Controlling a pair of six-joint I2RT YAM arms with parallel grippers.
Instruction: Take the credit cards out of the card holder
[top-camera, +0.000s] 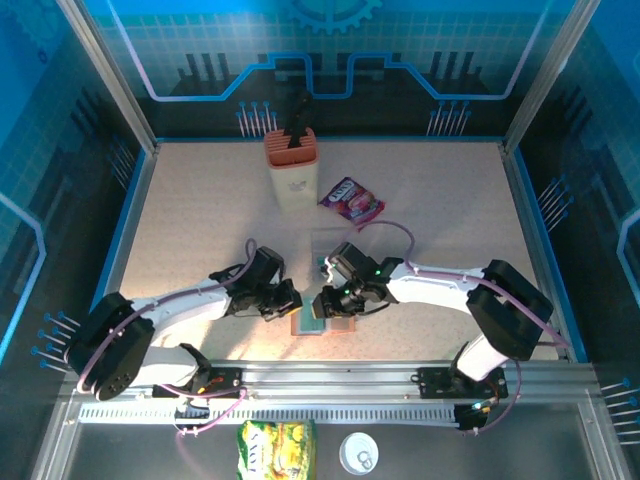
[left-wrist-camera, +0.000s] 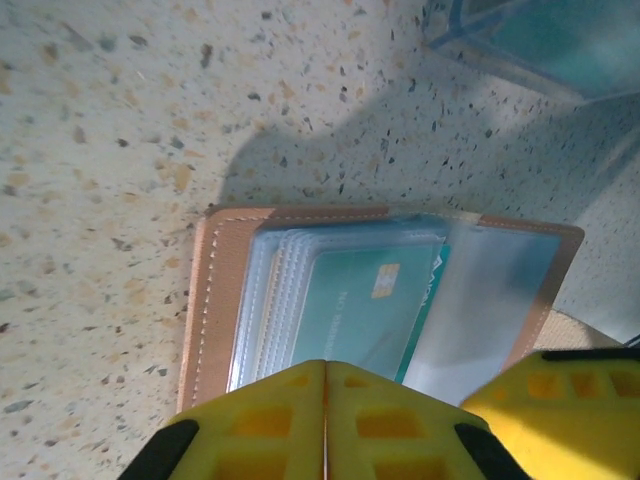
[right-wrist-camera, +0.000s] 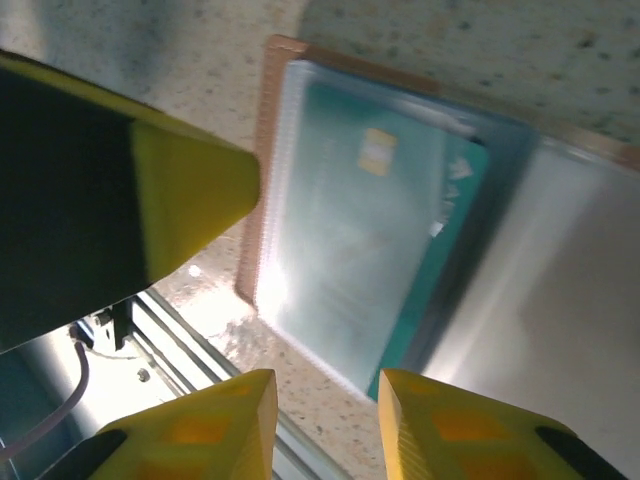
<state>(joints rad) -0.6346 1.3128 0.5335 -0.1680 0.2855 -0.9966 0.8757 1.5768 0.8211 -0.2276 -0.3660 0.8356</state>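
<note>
Lying open, the card holder (left-wrist-camera: 215, 300) has its credit cards (left-wrist-camera: 360, 300) sleeved. Left gripper (left-wrist-camera: 325, 400) jaws together, right gripper (right-wrist-camera: 325, 420) jaws apart

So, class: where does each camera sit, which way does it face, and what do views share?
Top: fixed above and behind the arms, looking down at the table; both arms show, left gripper and right gripper at the holder.
Left wrist: behind the left gripper, looking down at the open holder and teal card; own shut fingers at bottom.
Right wrist: behind the right gripper, looking down at the holder; own parted fingers at bottom.
Shared: both wrist views show holder and card.
</note>
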